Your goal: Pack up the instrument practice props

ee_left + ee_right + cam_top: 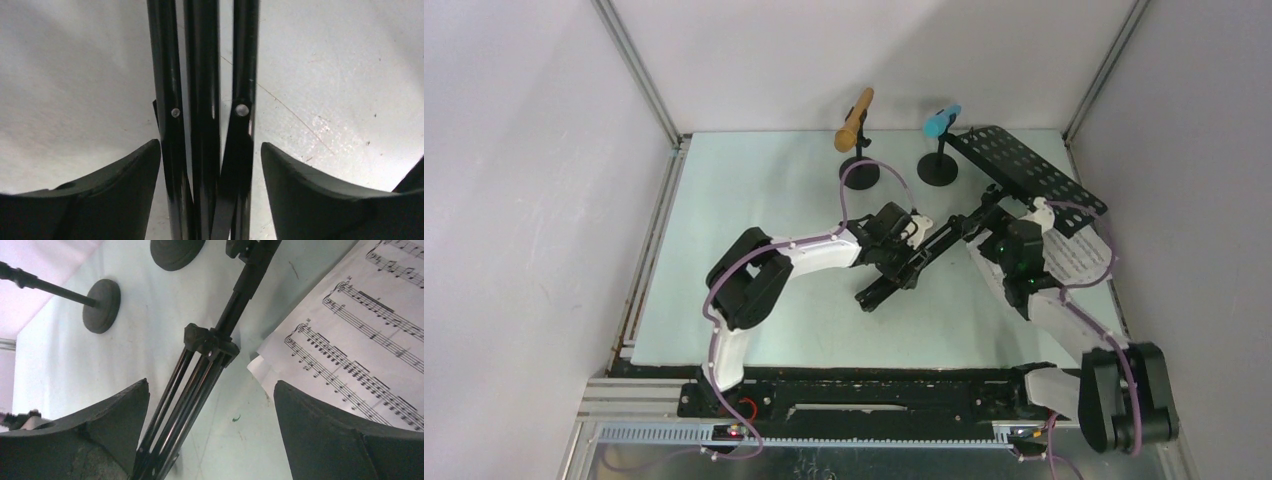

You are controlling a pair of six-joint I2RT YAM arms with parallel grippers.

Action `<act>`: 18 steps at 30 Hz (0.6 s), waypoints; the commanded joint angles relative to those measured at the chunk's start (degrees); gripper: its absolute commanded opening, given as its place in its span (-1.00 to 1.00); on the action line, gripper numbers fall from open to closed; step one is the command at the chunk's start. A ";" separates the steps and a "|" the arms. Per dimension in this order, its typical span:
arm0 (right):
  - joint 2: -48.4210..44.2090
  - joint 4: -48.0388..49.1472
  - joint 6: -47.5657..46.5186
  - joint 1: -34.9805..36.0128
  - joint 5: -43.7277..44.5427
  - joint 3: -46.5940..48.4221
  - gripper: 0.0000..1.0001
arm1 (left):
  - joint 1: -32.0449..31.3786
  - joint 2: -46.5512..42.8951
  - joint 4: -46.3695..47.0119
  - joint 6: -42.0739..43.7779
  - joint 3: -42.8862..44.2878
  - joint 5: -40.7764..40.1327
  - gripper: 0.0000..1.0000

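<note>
Folded music rack point(1024, 165) points to the tabletop's point(754, 200) far right corner.
Its legs point(202, 75) run lengthwise inside my left gripper point(210, 144), jaws released; my right gripper point(211, 381) stands wide open.

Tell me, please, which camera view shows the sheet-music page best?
The right wrist view: the sheet-music page fills its upper right, staves and notes sharp. The top external view shows it small, partly hidden by the right arm and the rack. The left wrist view shows none of it.

Two toy microphones point(855, 118) point(942, 121), two round-based holders point(859, 174) point(938, 170), one music rack point(1024, 168).
</note>
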 commanded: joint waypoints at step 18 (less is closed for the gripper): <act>-19.39 -31.20 -4.85 -20.07 -31.01 5.43 0.99 | 0.46 -49.51 21.47 -7.66 -34.22 -18.38 1.00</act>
